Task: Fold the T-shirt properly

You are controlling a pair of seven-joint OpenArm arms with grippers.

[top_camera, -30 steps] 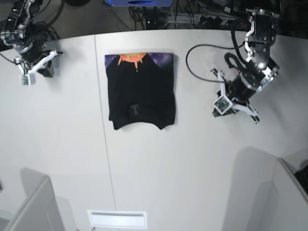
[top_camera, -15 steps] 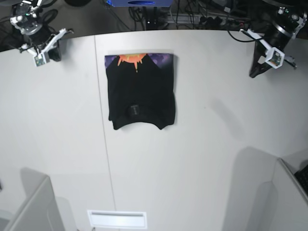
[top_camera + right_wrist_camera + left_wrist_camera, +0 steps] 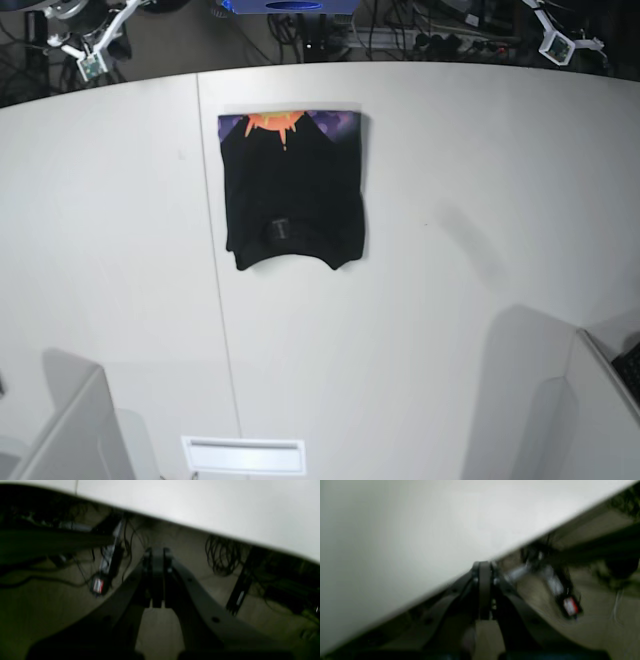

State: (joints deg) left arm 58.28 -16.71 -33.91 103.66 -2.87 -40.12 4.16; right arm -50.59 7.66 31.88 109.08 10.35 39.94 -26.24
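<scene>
1. You see the T-shirt [image 3: 291,188] lying folded into a compact rectangle on the white worktop [image 3: 450,250], toward its far middle, orange-and-purple print at the far edge.
2. Your left pincer [image 3: 483,566] is fully closed on nothing, past the worktop's edge.
3. Your right pincer [image 3: 157,552] is likewise closed and empty, over floor cables [image 3: 222,557].
</scene>
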